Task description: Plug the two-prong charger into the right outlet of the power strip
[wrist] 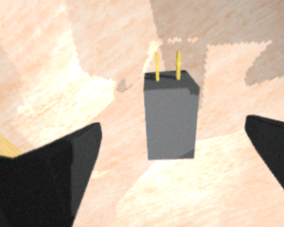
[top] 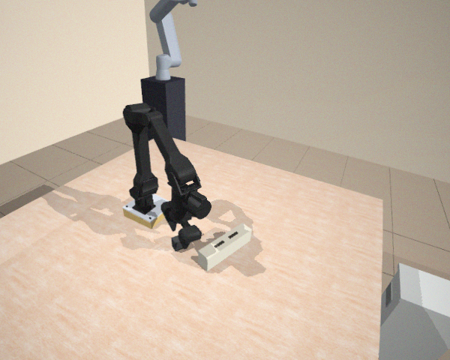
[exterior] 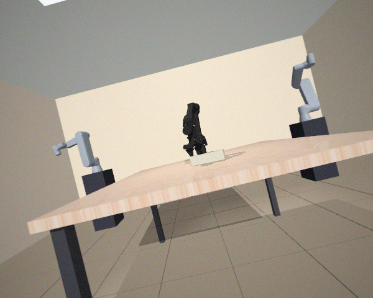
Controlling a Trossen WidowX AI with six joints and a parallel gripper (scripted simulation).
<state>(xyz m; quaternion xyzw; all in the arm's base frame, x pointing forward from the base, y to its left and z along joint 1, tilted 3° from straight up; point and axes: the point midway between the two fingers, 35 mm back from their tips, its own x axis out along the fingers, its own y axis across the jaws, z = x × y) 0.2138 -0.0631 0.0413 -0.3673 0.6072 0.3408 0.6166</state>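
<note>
The grey charger [wrist: 171,124] lies on the table in the wrist view, its two yellow prongs pointing to the top of that view. My gripper [wrist: 171,125] [top: 175,237] [exterior: 195,154] is open and empty, low over the table. In the wrist view its fingertips stand on either side of the charger, with a gap at each side. The charger is hidden in the top and exterior views. The cream power strip [top: 229,252] [exterior: 209,158] stands close beside my gripper, with two dark outlets on top and nothing plugged in. It is outside the wrist view.
My arm's base plate [top: 136,217] sits behind the gripper on the wooden table [top: 101,302] [exterior: 167,182]; its yellow edge [wrist: 1,143] shows at the wrist view's left. Grey arms on dark pedestals [top: 175,104] [exterior: 312,128] [exterior: 98,182] stand beyond the table.
</note>
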